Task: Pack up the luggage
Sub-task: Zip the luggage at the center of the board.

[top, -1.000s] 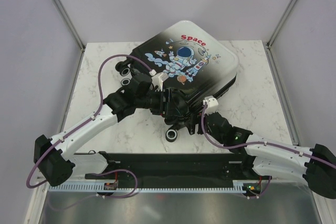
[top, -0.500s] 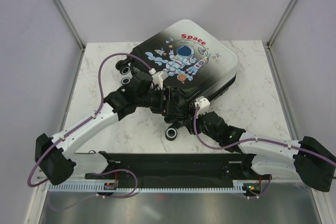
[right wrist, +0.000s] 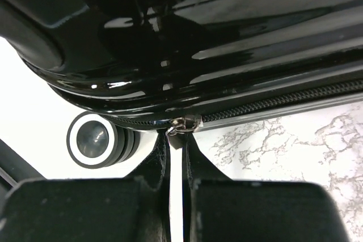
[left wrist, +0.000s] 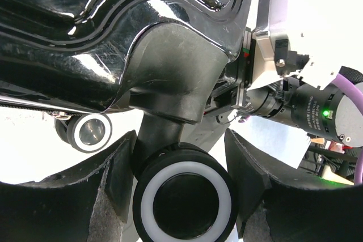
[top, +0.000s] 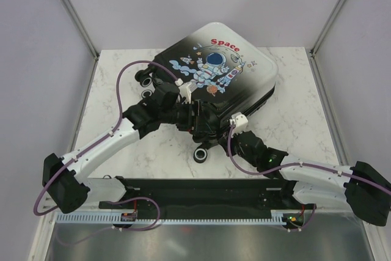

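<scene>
The luggage lies closed, print up, at the far middle of the marble tabletop. The left gripper has its jaws spread around a near wheel. The right gripper has its jaws pressed together, pinching the zipper pull at the near edge.

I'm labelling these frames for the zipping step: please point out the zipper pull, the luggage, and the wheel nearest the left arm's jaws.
zipper pull (right wrist: 182, 124), right wrist view, on the metal slider.
luggage (top: 215, 66), top external view, on the printed shell.
wheel (left wrist: 185, 198), left wrist view, on its dark hub.
</scene>
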`<action>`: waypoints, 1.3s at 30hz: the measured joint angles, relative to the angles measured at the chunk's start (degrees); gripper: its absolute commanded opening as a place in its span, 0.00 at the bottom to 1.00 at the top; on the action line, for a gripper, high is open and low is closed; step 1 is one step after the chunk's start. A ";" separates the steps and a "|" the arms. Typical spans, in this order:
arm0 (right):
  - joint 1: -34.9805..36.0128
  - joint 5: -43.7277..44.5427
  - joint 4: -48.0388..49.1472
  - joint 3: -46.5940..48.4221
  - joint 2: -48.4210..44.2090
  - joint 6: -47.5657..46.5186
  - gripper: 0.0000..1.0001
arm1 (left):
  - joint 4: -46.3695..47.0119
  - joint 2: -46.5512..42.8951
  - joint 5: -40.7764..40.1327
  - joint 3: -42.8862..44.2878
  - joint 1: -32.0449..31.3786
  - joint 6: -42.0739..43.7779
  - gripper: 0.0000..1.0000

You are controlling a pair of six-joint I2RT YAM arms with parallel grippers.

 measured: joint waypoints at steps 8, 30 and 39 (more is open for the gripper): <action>-0.22 -0.44 -1.29 -0.63 -2.51 1.66 0.00 | -0.02 1.18 0.31 0.79 -0.07 -0.04 0.02; 11.17 9.75 -2.23 3.02 2.99 2.95 0.00 | -2.51 5.46 2.86 4.74 -0.22 -1.42 0.02; 12.26 11.65 3.96 7.06 12.00 4.90 0.00 | -2.56 5.44 3.04 4.72 0.57 -2.29 0.02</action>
